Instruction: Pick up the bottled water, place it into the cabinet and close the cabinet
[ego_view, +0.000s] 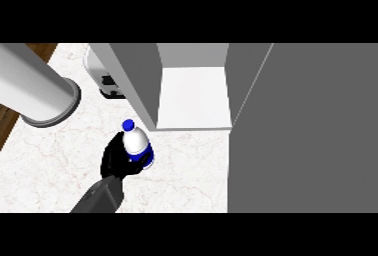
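The bottled water (135, 141) is a white bottle with a blue cap and a blue label band, held just above the marble counter (52, 165). My left hand (117, 161) is curled round its lower part, with the forearm coming in from the lower left. The bottle sits just in front of the left wall of the open cabinet (142, 82). The cabinet's white inner shelf (193, 97) shows bare. Its grey door (310, 135) stands open and fills the right side of the view. My right hand does not show.
A thick light-grey cylinder (37, 92) lies across the upper left. A white appliance with a black part (103, 80) stands behind the cabinet's left wall. The counter's left edge meets wooden flooring (7, 125).
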